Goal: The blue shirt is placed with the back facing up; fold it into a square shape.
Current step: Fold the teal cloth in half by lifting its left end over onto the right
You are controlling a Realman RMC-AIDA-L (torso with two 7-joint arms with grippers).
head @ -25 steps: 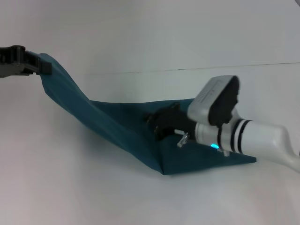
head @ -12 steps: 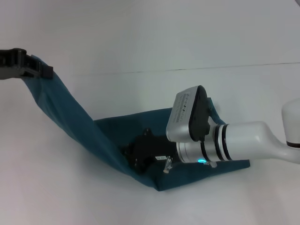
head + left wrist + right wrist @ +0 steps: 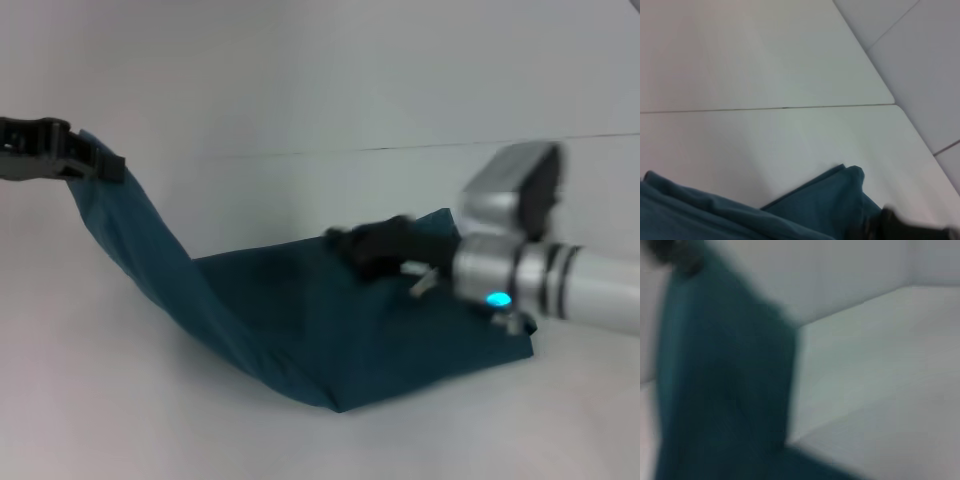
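Your left end effector [image 3: 100,160] is up high at about nine o'clock in the head view, and it is pinched tight on one corner of the blue shirt [image 3: 300,320]. The cloth hangs down from that corner like a slide and runs to the white bench [image 3: 120,420], where the rest of the shirt lies flat near the middle and over toward four o'clock. Your right end effector [image 3: 375,248] is low, right over the flat part of the shirt at about three o'clock. Its fingers are pressed together, but it looks blurry, so you cannot tell if it has any cloth. It looks like you are in the middle of a fold, with one side of the shirt lifted so it can go over the other side. Next, you probably need to carry the lifted corner across toward three o'clock and lay it down flat on the part that rests on the bench. Keep the low part of the shirt from sliding while you do that, and line up the edges so the fold comes out straight.
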